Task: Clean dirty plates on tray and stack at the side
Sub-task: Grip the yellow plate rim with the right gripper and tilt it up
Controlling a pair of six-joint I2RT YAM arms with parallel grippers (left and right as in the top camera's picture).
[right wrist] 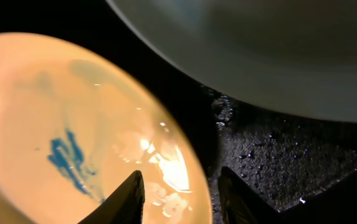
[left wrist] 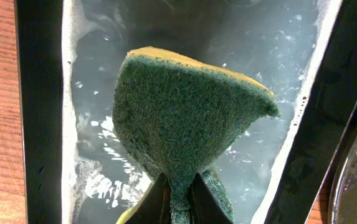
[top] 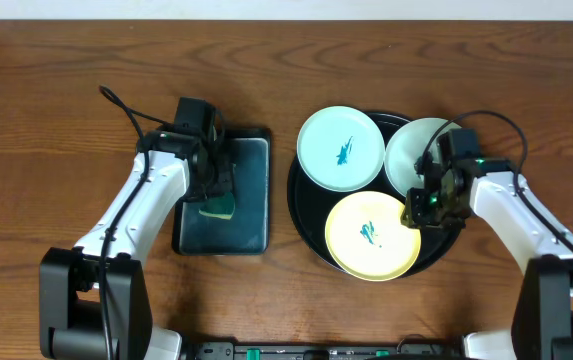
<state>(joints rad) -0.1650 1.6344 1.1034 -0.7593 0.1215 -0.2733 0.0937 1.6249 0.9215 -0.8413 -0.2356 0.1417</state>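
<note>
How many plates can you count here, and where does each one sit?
3. One bluish-white plate overlaps the upper-left rim of the tray; a second pale plate sits at its upper right, partly covered; the yellow plate lies at its front. No others show.

A round, glossy black tray with a raised rim, wet in places, holds three small plates lying flat. A pale yellow plate at the front has a teal smear. A bluish-white plate at back left is also smeared and overhangs the rim. A pale plate at back right is partly hidden.
</note>
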